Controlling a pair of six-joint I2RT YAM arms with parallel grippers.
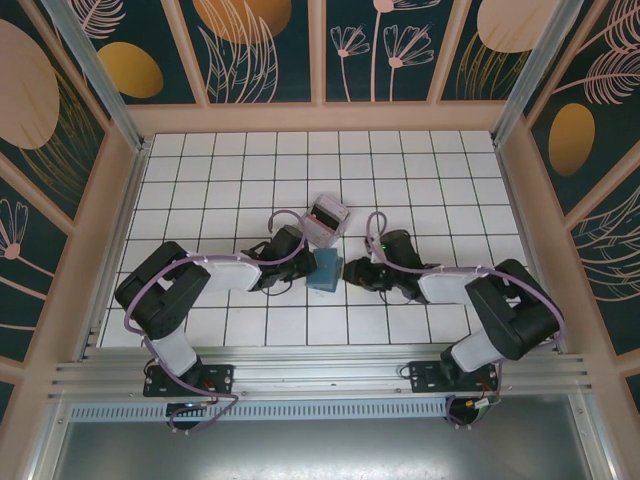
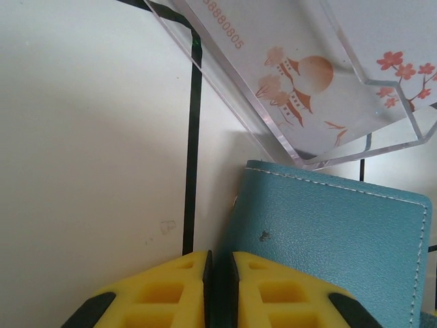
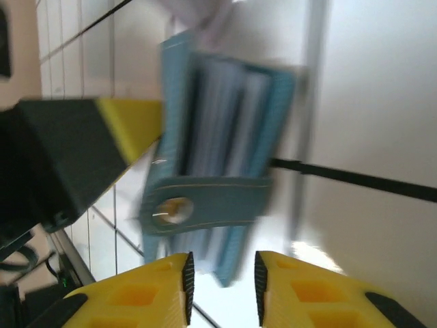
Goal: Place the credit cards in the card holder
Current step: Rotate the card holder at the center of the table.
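Right now your left gripper (image 2: 218, 287) has its yellow jaws nearly closed, with a thin dark slit between them. The left edge of the teal card holder (image 2: 328, 232) runs straight into that slit. You cannot tell from the left wrist view whether the cover is pinched or merely touched. From the right wrist view, one left fingertip (image 3: 130, 126) lies against the holder's outer cover.

Your right gripper (image 3: 222, 287) stands partly open. The holder's blurred near corner reaches the mouth of the jaws, and they grip nothing.

From above, the holder lies on the white tiled table (image 1: 250, 180), with the left claw at its 9 o'clock and the right at its 3 o'clock. A clear plastic box (image 1: 328, 220) touches it at 12 o'clock, holding a blossom-printed credit card (image 2: 307, 75).
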